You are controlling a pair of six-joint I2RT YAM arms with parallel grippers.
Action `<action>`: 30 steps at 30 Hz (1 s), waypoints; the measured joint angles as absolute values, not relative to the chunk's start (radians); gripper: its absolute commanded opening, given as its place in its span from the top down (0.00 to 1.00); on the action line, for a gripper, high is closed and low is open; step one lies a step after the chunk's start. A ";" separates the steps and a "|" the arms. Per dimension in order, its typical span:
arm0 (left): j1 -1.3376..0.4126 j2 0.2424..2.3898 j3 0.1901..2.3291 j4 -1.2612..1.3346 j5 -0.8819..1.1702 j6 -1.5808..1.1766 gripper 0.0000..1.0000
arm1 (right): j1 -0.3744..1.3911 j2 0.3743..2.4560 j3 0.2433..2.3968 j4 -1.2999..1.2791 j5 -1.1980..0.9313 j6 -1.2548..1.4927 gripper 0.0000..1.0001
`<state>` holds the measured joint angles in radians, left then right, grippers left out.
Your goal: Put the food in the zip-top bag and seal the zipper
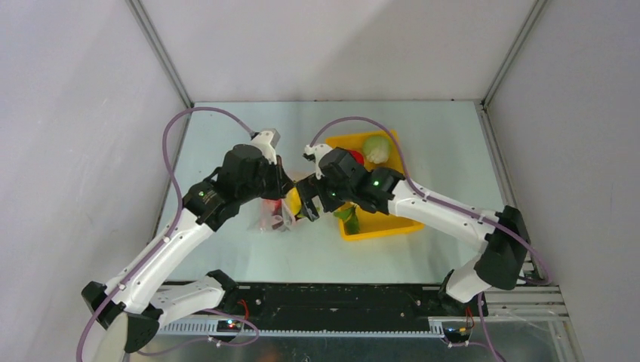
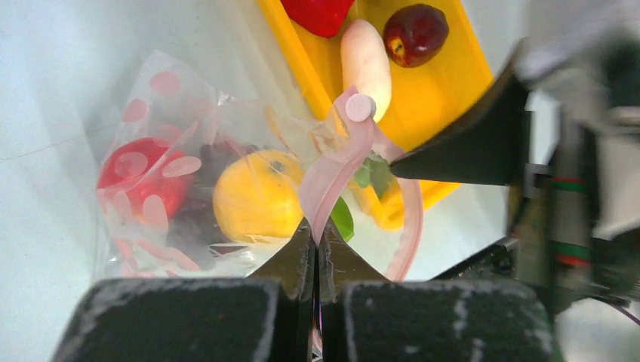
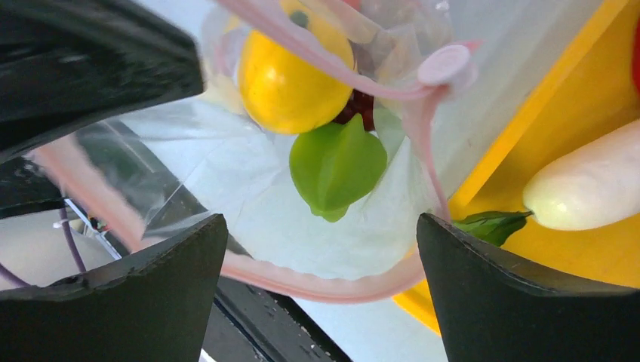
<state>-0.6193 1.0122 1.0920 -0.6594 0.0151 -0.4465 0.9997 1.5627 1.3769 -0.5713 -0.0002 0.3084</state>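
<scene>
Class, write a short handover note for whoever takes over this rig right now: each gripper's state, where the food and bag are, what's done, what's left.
Left gripper: shut on the zipper, holding the bag mouth up and open.
Right gripper: open, empty, at the bag mouth.
Done: yellow fruit and red piece in the bag; green piece at its mouth.
Left: radish, red pepper, dark red fruit and cabbage lie in the yellow tray; bag them, then seal the zipper.
</scene>
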 measured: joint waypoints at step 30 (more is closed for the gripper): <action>-0.501 0.968 1.092 -0.706 -0.144 -0.550 0.98 | 0.696 1.450 1.020 -0.419 0.290 0.791 0.01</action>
